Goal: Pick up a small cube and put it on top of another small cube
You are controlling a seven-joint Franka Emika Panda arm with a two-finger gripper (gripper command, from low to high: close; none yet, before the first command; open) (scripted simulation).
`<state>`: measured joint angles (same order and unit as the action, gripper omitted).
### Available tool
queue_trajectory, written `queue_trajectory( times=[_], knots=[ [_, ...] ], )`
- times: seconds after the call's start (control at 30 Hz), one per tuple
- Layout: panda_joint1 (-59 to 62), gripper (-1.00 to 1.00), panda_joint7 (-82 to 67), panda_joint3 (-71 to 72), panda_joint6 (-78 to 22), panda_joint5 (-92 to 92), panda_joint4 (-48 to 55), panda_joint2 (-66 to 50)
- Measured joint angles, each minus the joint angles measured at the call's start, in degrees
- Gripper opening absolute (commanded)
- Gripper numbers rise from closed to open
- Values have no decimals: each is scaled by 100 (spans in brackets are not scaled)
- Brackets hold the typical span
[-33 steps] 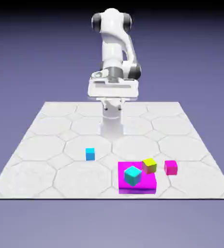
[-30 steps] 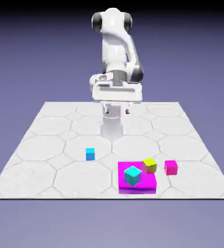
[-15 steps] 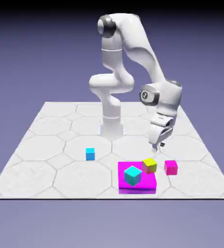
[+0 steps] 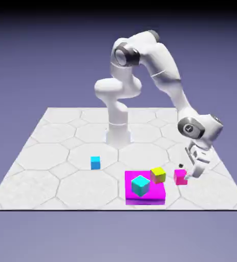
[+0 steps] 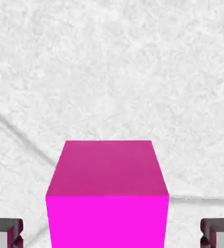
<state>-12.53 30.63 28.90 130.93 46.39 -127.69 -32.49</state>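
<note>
Pink cube (image 5: 107,193) between the tool's (image 5: 112,233) 2 open fingertips (image 5: 6,232)

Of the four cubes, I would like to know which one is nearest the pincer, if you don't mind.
The pink cube: it alone sits between the open fingertips, with visible gaps on both sides.

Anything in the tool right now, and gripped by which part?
Nothing held: the tool is open around the small plain pink cube, with gaps showing on both sides.
</note>
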Motion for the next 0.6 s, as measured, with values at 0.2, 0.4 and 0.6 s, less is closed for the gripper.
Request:
queue_trajectory(
  times=[0.2, 0.4, 0.6],
  knots=[
    [88, -100, -575, 331, -503, -1097, 97, 824],
    [134, -100, -1543, -914, -858, -1977, 598, 1349],
    [495, -100, -2663, -1888, -1607, -2379, 1005, 1903]
  ],
)
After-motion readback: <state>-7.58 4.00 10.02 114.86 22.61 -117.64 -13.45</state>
